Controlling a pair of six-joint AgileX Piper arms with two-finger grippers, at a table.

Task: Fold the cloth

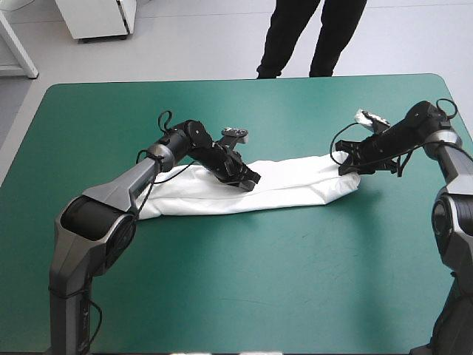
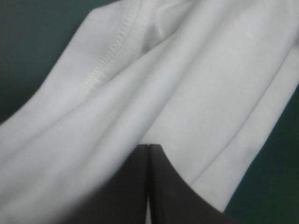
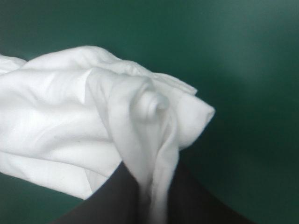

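One long strip, the T-shirt (image 1: 295,188) lies crosswise: right gripper (image 1: 349,164) pinches its end, left gripper (image 1: 250,180), pressed together, rests mid-strip.

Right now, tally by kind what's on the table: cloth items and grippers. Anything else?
White T-shirt: 1, lying in a long band.
Black grippers: 2, the left gripper and the right gripper, only the right one gripping the T-shirt.
Other loose items: 0.
Total: 3.

Right tool (image 3: 152,191) clamped on bunched white T-shirt (image 3: 70,116), teal-green cover (image 3: 243,56) around
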